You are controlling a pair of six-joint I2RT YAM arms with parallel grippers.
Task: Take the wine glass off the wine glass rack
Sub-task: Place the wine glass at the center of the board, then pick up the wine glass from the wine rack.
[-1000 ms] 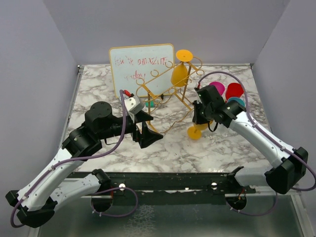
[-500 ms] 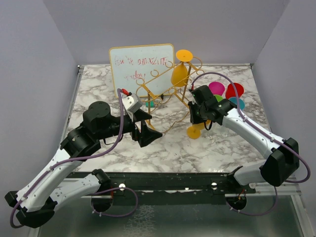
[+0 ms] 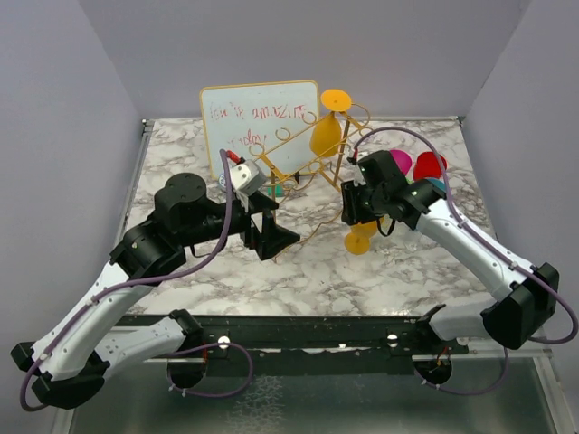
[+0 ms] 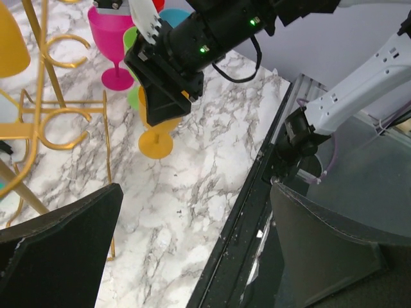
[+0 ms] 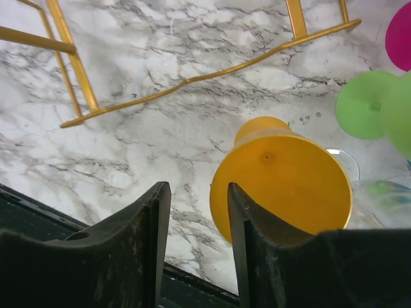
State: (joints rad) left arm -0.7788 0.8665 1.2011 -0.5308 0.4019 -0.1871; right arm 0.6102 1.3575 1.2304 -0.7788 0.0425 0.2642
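Right of the wine glass rack [image 5: 76,64], an orange wine glass [image 5: 282,192] stands upright, partly hidden by the parted, empty right gripper [image 5: 196,192].

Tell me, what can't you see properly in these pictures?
- Top view: the red writing on the whiteboard is too faint to read.
- Top view: the right hand covers the standing orange glass; only its foot and part of its bowl show.
- Top view: a teal thing sits mostly hidden behind the wine glass rack.
- Right wrist view: the pink glass is cut off by the edge.

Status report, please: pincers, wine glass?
Left pincer open, empty. Right pincer open, orange wine glass beside it, on table. Another orange glass hangs on rack.
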